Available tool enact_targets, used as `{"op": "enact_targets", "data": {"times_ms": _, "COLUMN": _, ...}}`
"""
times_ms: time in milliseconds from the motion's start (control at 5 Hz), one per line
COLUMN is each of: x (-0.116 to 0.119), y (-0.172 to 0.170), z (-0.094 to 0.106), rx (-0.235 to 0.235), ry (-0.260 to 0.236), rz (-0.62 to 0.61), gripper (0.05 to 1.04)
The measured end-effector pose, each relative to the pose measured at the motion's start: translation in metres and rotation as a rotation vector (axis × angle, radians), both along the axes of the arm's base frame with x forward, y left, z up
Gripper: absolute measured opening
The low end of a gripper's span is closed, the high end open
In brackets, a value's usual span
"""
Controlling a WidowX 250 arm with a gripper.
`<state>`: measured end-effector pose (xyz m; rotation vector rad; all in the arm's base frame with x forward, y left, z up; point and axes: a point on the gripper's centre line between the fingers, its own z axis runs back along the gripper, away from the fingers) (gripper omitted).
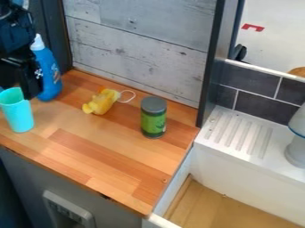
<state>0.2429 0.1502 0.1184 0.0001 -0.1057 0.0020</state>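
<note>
Camera view: black arm [17, 38] near turquoise plastic cup [21, 116], upright so rim's accessible; can't tell jaws' opening or hold. Blue plastic bottle [51, 80] stands on wooden worktop [89, 153].

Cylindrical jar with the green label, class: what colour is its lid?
The flat round lid is grey, clearest in the camera view.

Brown wooden counter [101, 156]: seen from above its near side, slanting down, mid-range
Grey plank wall [143, 49]: faced, far
White ridged drainboard [235, 133]: right
</note>
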Motion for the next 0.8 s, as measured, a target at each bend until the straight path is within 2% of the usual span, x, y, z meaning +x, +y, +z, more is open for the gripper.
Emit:
{"op": "enact_targets", "data": {"times_ms": 200, "x": -0.001, "y": -0.001, "z": -0.007, "rx": -0.014, "ry": 0.020, "rz": -0.001, "gripper": 1.001}}
{"op": "enact_targets", "data": {"times_ms": 400, "x": 0.013, "y": 0.016, "z": -0.006, "rx": 0.022, "ry": -0.025, "rz": -0.021, "gripper": 1.001}}
{"op": "enact_targets", "data": {"times_ms": 600, "x": 0.015, "y": 0.035, "z": -0.012, "rx": 0.090, "ry": -0.037, "rz": -0.030, "gripper": 1.001}}
{"op": "enact_targets", "data": {"times_ms": 800, "x": 0.010, "y": 0.045, "z": -0.030, "rx": 0.124, "ry": 0.037, "rz": -0.004, "gripper": 1.001}}
